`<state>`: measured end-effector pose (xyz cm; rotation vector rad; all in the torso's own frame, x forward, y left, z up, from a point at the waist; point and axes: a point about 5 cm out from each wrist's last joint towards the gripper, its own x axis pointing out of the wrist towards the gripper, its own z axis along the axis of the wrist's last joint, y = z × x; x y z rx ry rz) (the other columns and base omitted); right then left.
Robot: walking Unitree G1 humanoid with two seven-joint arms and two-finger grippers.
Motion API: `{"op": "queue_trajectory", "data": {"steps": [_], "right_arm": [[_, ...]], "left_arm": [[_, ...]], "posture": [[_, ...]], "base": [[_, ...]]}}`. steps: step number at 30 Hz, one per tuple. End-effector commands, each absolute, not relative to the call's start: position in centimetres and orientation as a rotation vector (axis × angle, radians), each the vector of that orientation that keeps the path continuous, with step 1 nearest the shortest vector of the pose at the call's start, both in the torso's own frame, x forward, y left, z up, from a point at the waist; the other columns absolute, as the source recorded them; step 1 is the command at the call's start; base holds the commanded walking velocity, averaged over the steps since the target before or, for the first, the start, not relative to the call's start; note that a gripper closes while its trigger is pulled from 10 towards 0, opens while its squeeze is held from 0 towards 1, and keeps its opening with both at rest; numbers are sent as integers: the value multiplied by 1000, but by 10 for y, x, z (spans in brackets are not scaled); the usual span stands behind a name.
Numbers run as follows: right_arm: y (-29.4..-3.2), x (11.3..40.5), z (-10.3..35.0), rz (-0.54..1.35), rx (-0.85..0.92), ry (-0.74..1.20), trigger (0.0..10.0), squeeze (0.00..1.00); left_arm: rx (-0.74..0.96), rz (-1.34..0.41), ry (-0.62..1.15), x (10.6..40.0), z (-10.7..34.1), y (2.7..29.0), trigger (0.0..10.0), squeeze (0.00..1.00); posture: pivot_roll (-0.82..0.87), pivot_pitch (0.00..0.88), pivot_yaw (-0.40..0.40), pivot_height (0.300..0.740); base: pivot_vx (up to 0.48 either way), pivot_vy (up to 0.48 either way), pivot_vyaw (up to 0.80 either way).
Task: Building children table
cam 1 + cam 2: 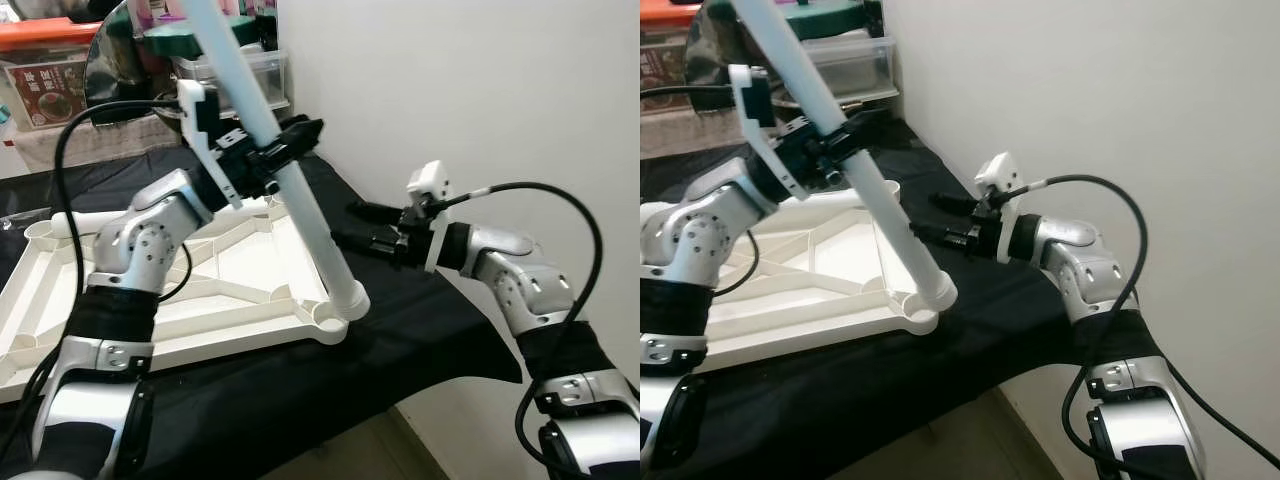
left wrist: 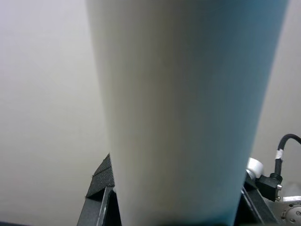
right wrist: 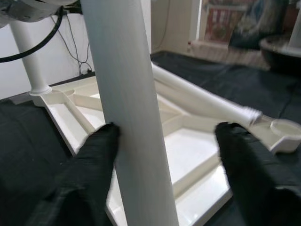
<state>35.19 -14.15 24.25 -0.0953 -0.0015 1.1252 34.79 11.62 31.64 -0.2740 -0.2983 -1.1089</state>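
Black-draped table carries upturned white tabletop, underside ribs showing. White leg leans tilted, lower end at near corner socket, seemingly not seated. Second leg lies loose across tabletop. Left gripper, fingers clamped on leg mid-shaft. Right gripper just beside leg, fingers apart, one pad touching shaft. Likely best: bring leg upright over socket before pressing or twisting home.
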Motion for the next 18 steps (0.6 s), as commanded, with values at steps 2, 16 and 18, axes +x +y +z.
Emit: {"op": "queue_trajectory", "data": {"steps": [2, 16, 18], "right_arm": [[-132, 351, 246, 1178, -96, -4, 10000, 1000], [-112, 353, 259, 1245, -48, 59, 10000, 0], [-112, 353, 259, 1245, -48, 59, 10000, 0]], "left_arm": [[-252, -1144, -306, 349, 319, 109, 10000, 0], [-252, -1158, -323, 359, 325, 98, 10000, 0], [-252, -1158, -323, 359, 325, 98, 10000, 0]], "posture": [[108, 40, -11, 740], [97, 29, -7, 740], [97, 29, -7, 740]], "base": [[0, 0, 0], [0, 0, 0], [0, 0, 0]]}}
